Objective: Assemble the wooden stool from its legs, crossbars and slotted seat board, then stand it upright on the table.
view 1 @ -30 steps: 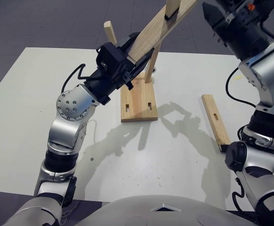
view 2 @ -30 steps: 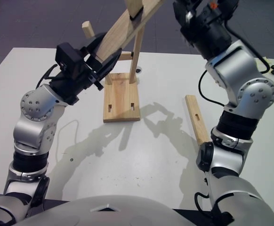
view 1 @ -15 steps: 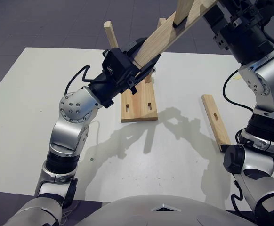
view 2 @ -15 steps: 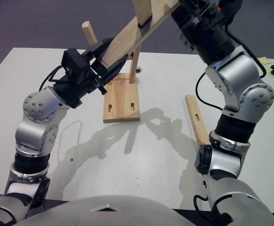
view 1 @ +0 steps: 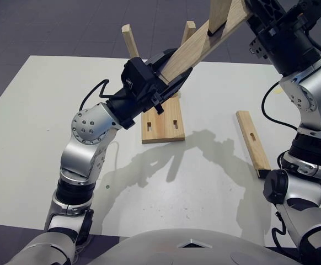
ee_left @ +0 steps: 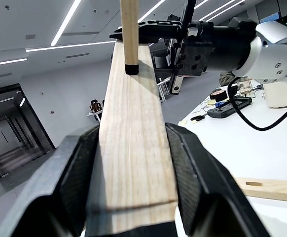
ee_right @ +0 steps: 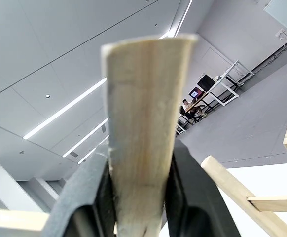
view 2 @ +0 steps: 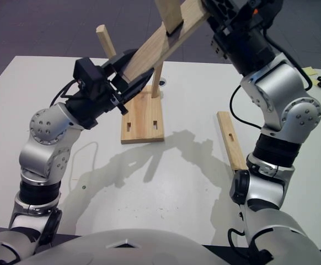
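Risk lies in the shared hold. The left claw (ee_left: 133, 170) pinches the low end of the long pale wooden plank (view 1: 202, 45) and the right claw (view 1: 252, 12) clamps its high end. The plank slants in the air above the flat slotted seat board (view 1: 161, 126), which lies on the white counter (view 1: 33, 110). Uneven pulling could loosen the thin wooden stick (ee_left: 129, 29) seated in the plank's slot, or swing the plank into the pale wooden post (view 1: 129, 40) standing in the board's far end.
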You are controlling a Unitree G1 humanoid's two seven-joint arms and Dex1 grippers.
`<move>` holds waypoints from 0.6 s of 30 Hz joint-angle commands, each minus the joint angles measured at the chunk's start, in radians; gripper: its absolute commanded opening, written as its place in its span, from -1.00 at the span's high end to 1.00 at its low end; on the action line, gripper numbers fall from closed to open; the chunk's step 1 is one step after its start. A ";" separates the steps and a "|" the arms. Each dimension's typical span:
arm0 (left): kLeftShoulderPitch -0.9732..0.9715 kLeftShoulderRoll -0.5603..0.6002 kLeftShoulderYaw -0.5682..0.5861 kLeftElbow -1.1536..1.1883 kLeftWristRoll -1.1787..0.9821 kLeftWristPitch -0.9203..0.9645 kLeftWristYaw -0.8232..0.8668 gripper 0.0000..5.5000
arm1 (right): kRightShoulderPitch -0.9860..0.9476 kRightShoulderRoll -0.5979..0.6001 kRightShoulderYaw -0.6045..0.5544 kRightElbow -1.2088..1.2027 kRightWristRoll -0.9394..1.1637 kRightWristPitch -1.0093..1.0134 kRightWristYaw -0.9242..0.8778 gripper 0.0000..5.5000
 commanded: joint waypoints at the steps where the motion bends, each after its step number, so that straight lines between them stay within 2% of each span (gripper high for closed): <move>1: 0.002 0.012 0.007 -0.007 -0.014 0.027 -0.017 0.26 | 0.012 -0.007 0.010 -0.030 0.016 0.002 0.020 0.62; 5: 0.001 0.020 0.001 0.002 0.011 0.022 -0.024 0.26 | 0.027 -0.008 0.022 -0.048 -0.028 -0.012 0.020 0.62; 6: 0.001 0.020 0.004 0.002 0.010 0.026 -0.021 0.12 | 0.032 -0.007 0.024 -0.054 -0.045 -0.024 0.013 0.62; 7: 0.006 0.017 0.031 -0.009 -0.025 0.053 -0.012 0.09 | 0.038 -0.006 0.030 -0.062 -0.084 -0.040 0.003 0.62; 10: -0.005 -0.008 0.231 -0.075 -0.370 0.226 0.064 -0.10 | 0.099 -0.010 0.034 -0.089 -0.201 -0.073 -0.040 0.62; 12: -0.027 0.022 0.380 -0.085 -0.672 0.284 0.126 -0.19 | 0.164 -0.001 0.019 -0.105 -0.236 -0.088 -0.081 0.62; 14: -0.050 0.078 0.509 -0.061 -0.885 0.286 0.177 -0.30 | 0.231 0.015 0.013 -0.135 -0.274 -0.103 -0.124 0.62; 16: -0.085 0.112 0.608 -0.014 -0.977 0.257 0.238 -0.42 | 0.287 0.040 0.022 -0.171 -0.319 -0.120 -0.175 0.62; 18: -0.111 0.122 0.662 0.045 -0.952 0.227 0.307 -0.53 | 0.332 0.068 0.055 -0.211 -0.389 -0.136 -0.206 0.62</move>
